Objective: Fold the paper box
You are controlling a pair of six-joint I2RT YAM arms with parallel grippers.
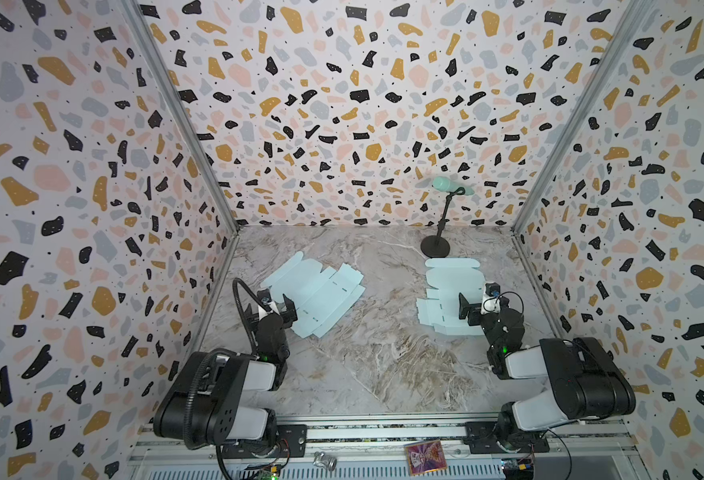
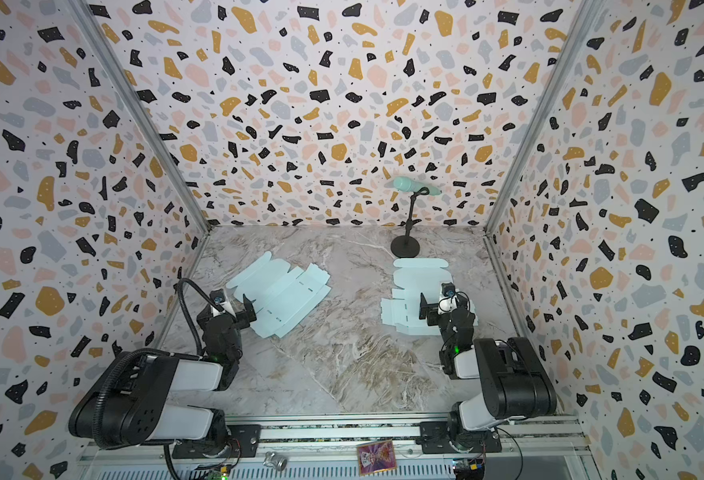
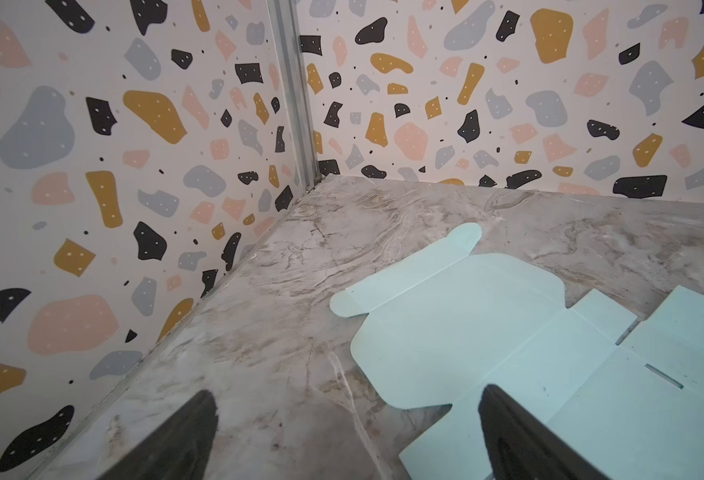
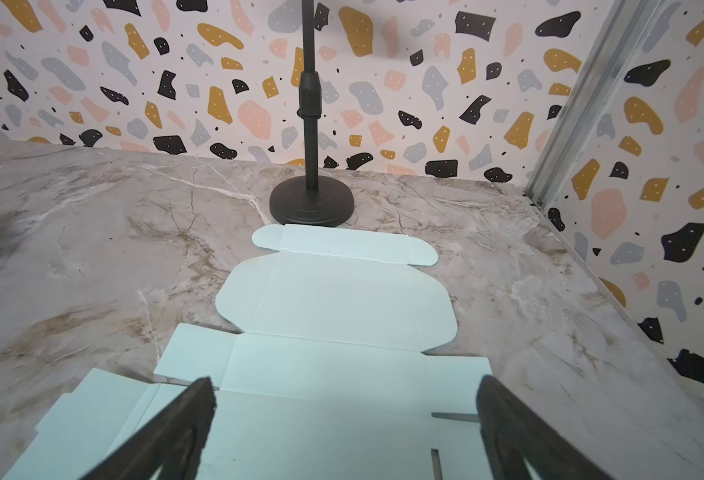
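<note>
The left gripper (image 1: pixel 277 306) stands wide open and holds nothing. In its wrist view only one of its fingers (image 3: pixel 508 419) overlaps the pale blue left box blank (image 3: pixel 487 332), while the other is over bare tabletop (image 3: pixel 283 316). In both top views that blank (image 1: pixel 317 295) lies flat at centre left, askew to the frame, with its rounded lid end toward the upper left and its body running down to the lower right, so it sits at a slant to this gripper. The right gripper (image 1: pixel 475 305) is just as wide and just as empty. It sits over the lower right part of the right box blank (image 1: pixel 452 286), which lies flat at centre right with its long axis running straight up the frame. That blank's rounded lid end is just beside the base of the microphone stand (image 1: pixel 435 247). From the right wrist camera the sheet (image 4: pixel 333 299) stretches dead ahead between the jaws, square to them. Neither gripper touches paper. Each arm is nearest its own blank; the right looks better lined up for a first fold, while the left would probably need to turn its wrist.
</note>
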